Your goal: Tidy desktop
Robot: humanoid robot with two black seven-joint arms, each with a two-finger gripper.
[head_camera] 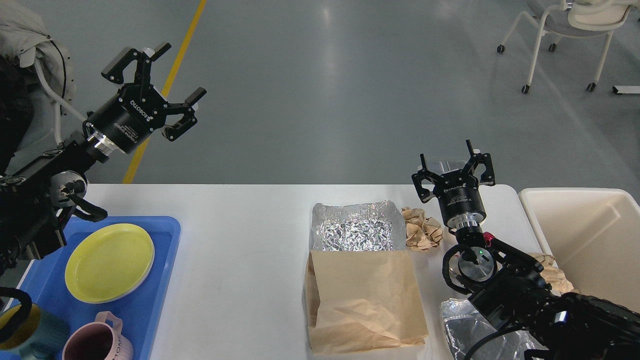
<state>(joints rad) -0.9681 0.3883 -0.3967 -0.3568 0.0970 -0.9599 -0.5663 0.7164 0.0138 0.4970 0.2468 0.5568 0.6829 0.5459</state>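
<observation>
the left gripper (pixel 161 80) hangs high over the grey floor beyond the far left edge of the desktop (pixel 240 240), its fingers spread wide with nothing between them; its arm runs down and to the left, crossing above the far left corner of the blue tray (pixel 150 300). the right gripper (pixel 454 164) points away from the camera at the far right edge of the desktop, its two fingers also standing well apart and holding nothing, with its wrist rising from the dark arm that enters at the lower right. just beside that wrist, to its left, lies a crumpled ball of brown paper (pixel 422 229), touching the right wall of a foil tray (pixel 357 231) that sits open in the middle of the desktop. a flat brown paper bag (pixel 365 300) lies in front of the foil tray, its far edge overlapping the tray's near rim. under the right arm, near the lower edge, a piece of silvery wrapping (pixel 465 330) shows, and another bit of crumpled brown paper (pixel 552 275) lies against the beige bin (pixel 590 235) standing at the right end of the table. on the blue tray at the left rest a yellow plate (pixel 110 262), a pink mug (pixel 97 340) and a teal mug (pixel 40 332). the white desktop fills the lower half of the view.
</observation>
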